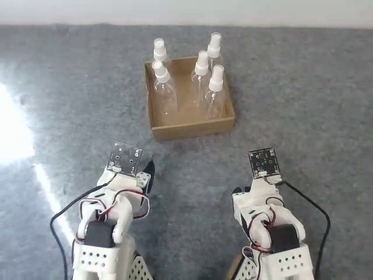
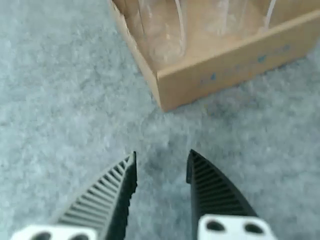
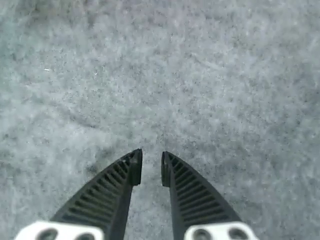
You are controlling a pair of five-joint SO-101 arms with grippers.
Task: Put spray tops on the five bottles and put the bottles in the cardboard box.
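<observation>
The cardboard box sits at the middle of the grey carpet, and its near corner shows in the left wrist view. Inside it stand clear bottles with white spray tops, several in all, upright. My left gripper hovers low over the carpet just short of the box's near left corner, open and holding nothing; its dark finger shows from above. My right gripper hangs over bare carpet, nearer than the box and to its right, its fingers almost together with nothing between them.
Both arms sit at the table's near edge. Grey carpet lies open on either side of the box. A bright glare patch marks the far left.
</observation>
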